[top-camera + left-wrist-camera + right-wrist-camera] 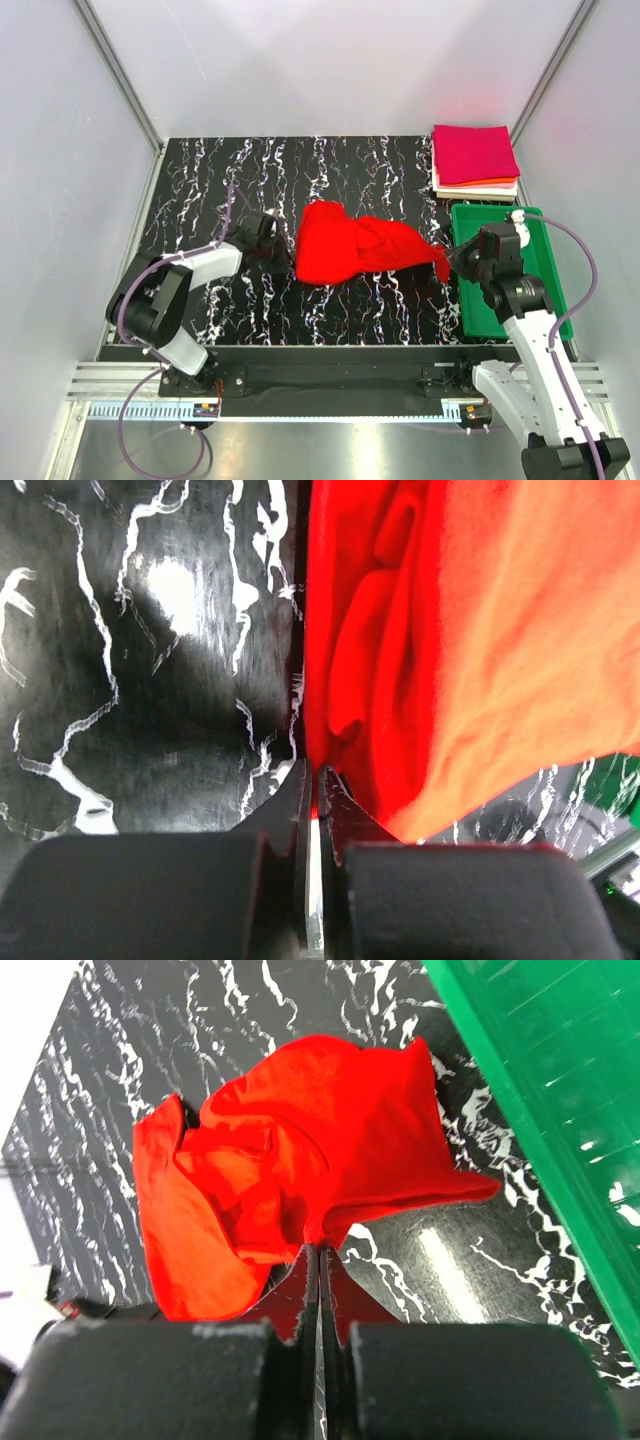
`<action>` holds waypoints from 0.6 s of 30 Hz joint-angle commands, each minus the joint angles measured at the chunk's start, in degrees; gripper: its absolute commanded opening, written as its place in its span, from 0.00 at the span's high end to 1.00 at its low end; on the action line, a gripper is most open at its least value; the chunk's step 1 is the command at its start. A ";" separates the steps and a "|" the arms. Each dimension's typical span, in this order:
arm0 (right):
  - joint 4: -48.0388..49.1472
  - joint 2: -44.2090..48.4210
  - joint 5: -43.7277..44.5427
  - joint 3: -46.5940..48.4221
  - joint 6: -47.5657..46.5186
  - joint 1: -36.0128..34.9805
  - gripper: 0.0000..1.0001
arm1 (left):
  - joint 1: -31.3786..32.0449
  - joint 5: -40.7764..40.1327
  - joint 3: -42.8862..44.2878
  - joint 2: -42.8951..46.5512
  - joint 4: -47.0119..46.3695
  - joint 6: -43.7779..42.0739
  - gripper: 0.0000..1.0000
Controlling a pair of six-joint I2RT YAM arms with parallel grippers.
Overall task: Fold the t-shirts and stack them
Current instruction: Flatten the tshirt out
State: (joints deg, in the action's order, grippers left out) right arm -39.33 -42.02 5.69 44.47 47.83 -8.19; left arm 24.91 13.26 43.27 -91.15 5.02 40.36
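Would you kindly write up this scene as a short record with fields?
Shirt in work: bright red cloth t-shirt, crumpled on the black marbled table
Left gripper: shut on its left edge
Right gripper: shut on its right corner
Done: stack of folded magenta, orange and white shirts, far right corner
Green plastic tray: right side, nearer than that stack

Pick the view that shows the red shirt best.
Top external: the whole red shirt shows, bunched, spanning from the left gripper to the right gripper. Right wrist shows most of it, crumpled, running down to its closed jaws. Left wrist shows only a close, cropped edge at its jaws.
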 commanded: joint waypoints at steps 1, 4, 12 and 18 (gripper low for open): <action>1.19 -4.36 4.14 6.84 0.16 0.10 1.00 | -2.05 -0.85 8.48 7.55 8.14 -2.82 1.00; -0.13 -11.14 7.21 18.34 -2.30 0.19 1.00 | -4.34 -5.77 19.63 15.03 18.95 -6.32 1.00; -11.99 -21.87 12.41 47.63 -8.45 1.59 1.00 | -8.29 -20.54 55.31 21.28 45.05 -13.55 1.00; -14.63 -20.48 13.91 50.02 -10.30 1.77 1.00 | -8.82 -19.76 58.16 24.09 47.98 -14.34 1.00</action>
State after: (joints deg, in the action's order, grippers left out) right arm -50.09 -63.18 16.01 93.54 40.10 -6.96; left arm 16.43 -4.45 102.35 -65.34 45.67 28.18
